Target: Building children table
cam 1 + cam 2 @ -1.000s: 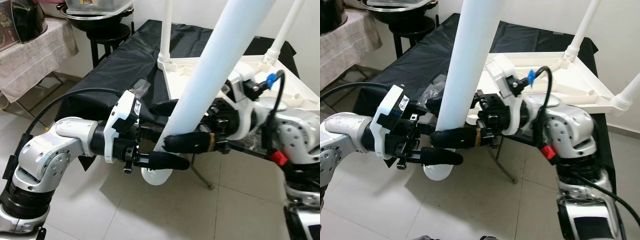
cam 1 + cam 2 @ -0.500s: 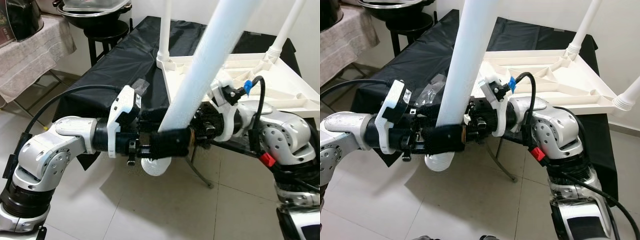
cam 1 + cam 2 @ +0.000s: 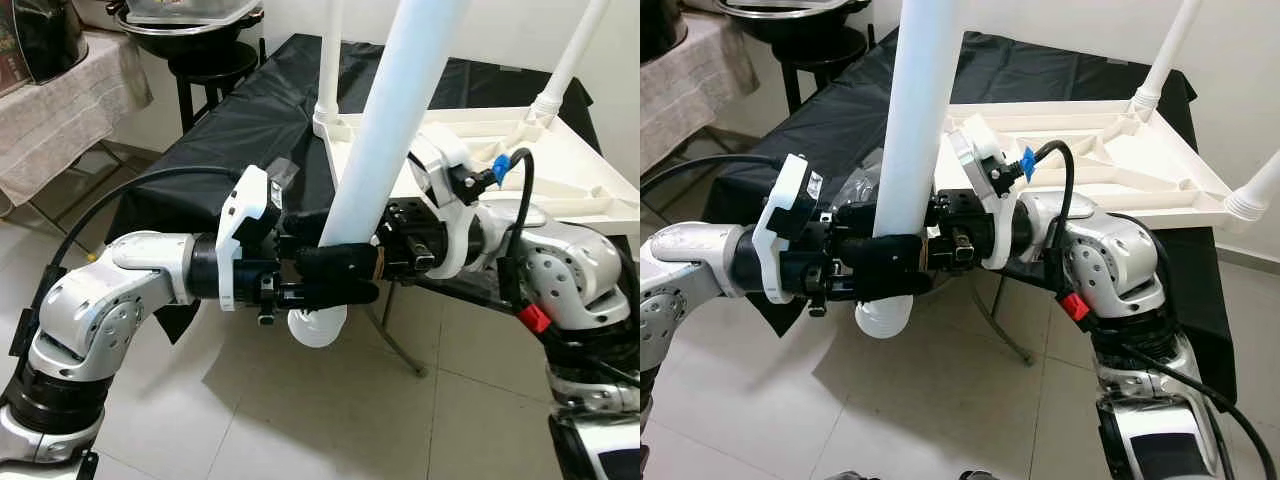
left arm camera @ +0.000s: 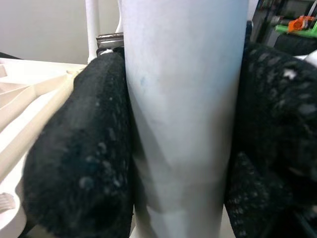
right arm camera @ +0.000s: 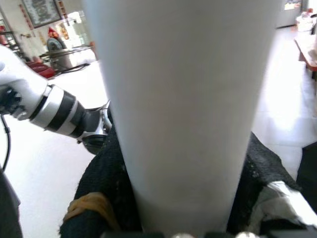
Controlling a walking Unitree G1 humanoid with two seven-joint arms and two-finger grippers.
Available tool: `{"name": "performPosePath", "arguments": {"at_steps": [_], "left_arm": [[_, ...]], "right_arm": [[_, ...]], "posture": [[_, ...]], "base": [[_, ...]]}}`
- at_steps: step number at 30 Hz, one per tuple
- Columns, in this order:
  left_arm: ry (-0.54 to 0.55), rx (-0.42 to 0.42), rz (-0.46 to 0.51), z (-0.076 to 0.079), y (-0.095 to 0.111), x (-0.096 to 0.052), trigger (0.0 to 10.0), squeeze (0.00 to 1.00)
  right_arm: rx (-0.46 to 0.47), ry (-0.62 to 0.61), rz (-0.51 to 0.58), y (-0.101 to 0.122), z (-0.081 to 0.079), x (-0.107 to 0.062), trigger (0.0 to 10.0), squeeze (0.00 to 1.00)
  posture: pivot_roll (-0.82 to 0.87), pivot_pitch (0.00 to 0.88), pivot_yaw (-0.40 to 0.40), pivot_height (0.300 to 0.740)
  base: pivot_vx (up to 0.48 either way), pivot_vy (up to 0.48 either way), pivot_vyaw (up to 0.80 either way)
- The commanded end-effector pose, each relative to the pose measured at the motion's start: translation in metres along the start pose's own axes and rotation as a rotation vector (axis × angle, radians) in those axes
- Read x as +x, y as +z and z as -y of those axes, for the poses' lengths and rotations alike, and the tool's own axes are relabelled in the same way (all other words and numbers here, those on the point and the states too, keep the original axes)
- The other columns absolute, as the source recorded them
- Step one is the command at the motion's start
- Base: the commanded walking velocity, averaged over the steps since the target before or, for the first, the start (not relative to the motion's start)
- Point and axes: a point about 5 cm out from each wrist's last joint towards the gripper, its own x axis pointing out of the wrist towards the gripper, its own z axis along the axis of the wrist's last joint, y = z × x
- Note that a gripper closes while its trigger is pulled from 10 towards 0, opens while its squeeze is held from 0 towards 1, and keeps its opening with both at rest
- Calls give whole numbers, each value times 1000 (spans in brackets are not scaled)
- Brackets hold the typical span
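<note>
left eye view: we hold a white leg [image 3: 395,120] with both grippers, out over the floor, just beside the upturned tabletop [image 3: 560,170] on the black cloth [image 3: 230,120]. the left gripper [image 3: 330,270] and the right gripper [image 3: 345,262] meet low on the leg, near its threaded end [image 3: 317,326].
change: one second ago the black fingers stood apart around the leg and it leaned strongly to the right; now both pairs are clenched on it and it stands steeper.
right eye view: three legs [image 3: 1170,50] already stand in the tabletop corners. the near corner is hidden behind our arms.
left wrist view: fingers [image 4: 79,148] press the leg on both sides, no gap.
right wrist view: the leg [image 5: 183,99] sits tight between the dark pads [image 5: 106,198].
meaning: we judge the grip is now firm, so the next step is to carry the threaded end to a free socket.
</note>
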Motion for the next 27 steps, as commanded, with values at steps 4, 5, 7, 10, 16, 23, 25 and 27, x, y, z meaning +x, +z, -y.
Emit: {"name": "performPosePath", "arguments": {"at_steps": [4, 5, 7, 10, 16, 23, 25, 27], "left_arm": [[12, -46, 69, -4, 10, -3, 10000, 1000], [12, -46, 69, -4, 10, -3, 10000, 1000], [35, -37, 65, -7, 11, -10, 10000, 1000], [106, -29, 51, -13, 10, -26, 10000, 1000], [346, -47, 26, -28, 1, -67, 10000, 1000], [660, -73, -43, -38, -21, -105, 10000, 1000], [748, -82, -31, -37, -28, -109, 10000, 1000], [866, -142, 56, -29, -44, -89, 10000, 0]], "right_arm": [[1, -72, 0, -2, 7, 0, 0, 0], [1, -72, 0, -2, 7, 0, 0, 0], [-12, -139, 0, -1, 13, -3, 0, 0], [-31, -230, 1, 1, 21, -10, 0, 0], [-76, -471, -26, 5, 37, -39, 0, 0], [-106, -688, -53, 6, 47, -72, 0, 0], [-113, -737, -51, 6, 48, -80, 0, 0], [-121, -760, -31, 2, 45, -81, 10000, 0]], "posture": [[-12, 149, -51, 740], [-12, 149, -51, 740], [-12, 151, -50, 740], [-13, 154, -49, 740], [-13, 165, -47, 740], [-16, 179, -49, 740], [-17, 188, -50, 740], [-15, 193, -59, 740]], "base": [[0, 0, 0], [0, 0, 0], [0, 0, 0], [0, 0, 0], [0, 0, 0], [0, 0, 0], [0, 0, 0], [0, 0, 0]]}}
